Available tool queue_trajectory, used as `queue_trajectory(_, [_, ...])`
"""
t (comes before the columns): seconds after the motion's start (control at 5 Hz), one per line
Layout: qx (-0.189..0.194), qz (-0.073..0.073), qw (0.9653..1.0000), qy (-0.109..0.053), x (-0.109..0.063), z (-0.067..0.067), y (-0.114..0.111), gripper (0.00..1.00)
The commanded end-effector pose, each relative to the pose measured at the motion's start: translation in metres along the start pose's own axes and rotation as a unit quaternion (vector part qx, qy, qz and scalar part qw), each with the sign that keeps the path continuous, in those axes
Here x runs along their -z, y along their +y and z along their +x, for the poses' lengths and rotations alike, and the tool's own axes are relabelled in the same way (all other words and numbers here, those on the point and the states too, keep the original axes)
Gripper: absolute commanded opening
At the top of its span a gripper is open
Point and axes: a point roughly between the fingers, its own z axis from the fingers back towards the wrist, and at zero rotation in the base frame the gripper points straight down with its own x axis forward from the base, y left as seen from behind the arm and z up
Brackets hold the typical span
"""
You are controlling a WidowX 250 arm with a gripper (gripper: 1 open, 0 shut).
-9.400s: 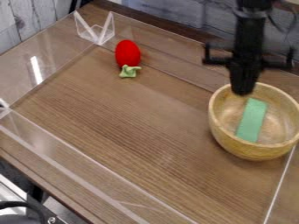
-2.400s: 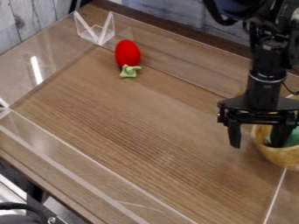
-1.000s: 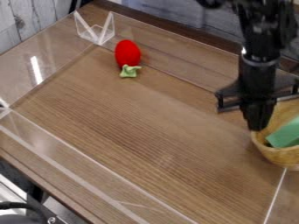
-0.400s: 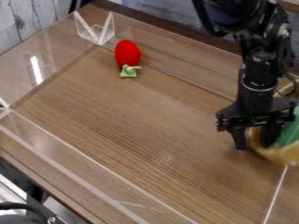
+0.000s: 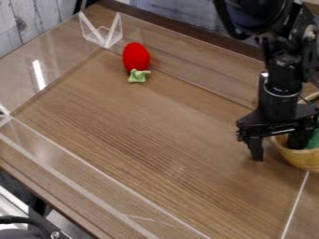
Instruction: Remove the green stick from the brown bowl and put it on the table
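Observation:
The brown bowl [image 5: 303, 156] sits at the right edge of the table [image 5: 137, 121], partly cut off by the frame. Only a sliver of the green stick [image 5: 312, 138] shows, lying inside the bowl just behind the right finger. My gripper [image 5: 277, 143] points down at the bowl's left rim. Its jaws are open, the left finger [image 5: 258, 147] outside the bowl over the wood and the right finger over the bowl. I cannot tell whether a finger touches the stick, and nothing is gripped.
A red strawberry toy [image 5: 136, 59] with green leaves lies at the back of the table. Low clear acrylic walls [image 5: 56, 182] edge the tabletop, with a clear stand [image 5: 100, 30] in the far left corner.
One second ago the jaws were already open beside the bowl, about as wide as now. The green stick shows less, now mostly hidden behind the gripper.

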Motion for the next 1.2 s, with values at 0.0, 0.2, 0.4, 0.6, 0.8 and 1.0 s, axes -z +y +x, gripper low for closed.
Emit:
queue_trajectory(0.0, [0.001,-0.042,0.9989,-0.021,-0.034,0.006,-0.005,1.0])
queue_trajectory(0.2, [-0.002,-0.058,0.9981,-0.023,-0.058,0.005,-0.007,1.0])
queue_trajectory(0.4, [-0.006,-0.073,0.9969,-0.028,-0.086,0.007,-0.005,1.0])
queue_trajectory(0.6, [-0.016,-0.087,0.9954,-0.036,-0.099,0.024,0.006,1.0])
queue_trajectory(0.8, [-0.025,-0.095,0.9944,-0.039,-0.088,0.032,-0.005,1.0])
queue_trajectory(1.0, [-0.04,-0.095,0.9937,-0.045,-0.082,0.035,-0.006,1.0])
